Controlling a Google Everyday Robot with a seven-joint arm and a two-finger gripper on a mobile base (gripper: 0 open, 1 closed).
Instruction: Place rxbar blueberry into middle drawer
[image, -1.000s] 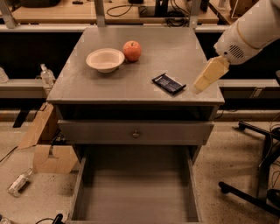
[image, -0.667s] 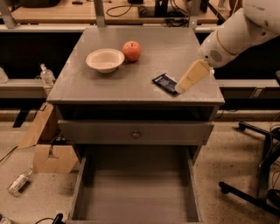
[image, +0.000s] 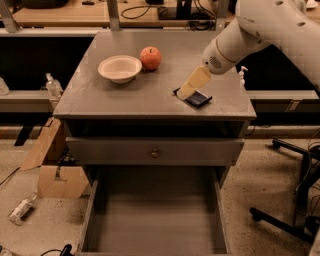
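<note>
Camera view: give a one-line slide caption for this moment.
Gripper over the rxbar's left end on the cabinet top; middle drawer open below.

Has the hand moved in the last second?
Yes. The hand has swung left, away from the right edge of the cabinet top, and is now at the rxbar blueberry.

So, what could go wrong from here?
1. The end effector sits at a slant over one end of the flat rxbar blueberry; it might shove the bar rather than lift it.
2. The bar lies toward the front edge of the cabinet top, so a shove could send it over the side, missing the open middle drawer below.
</note>
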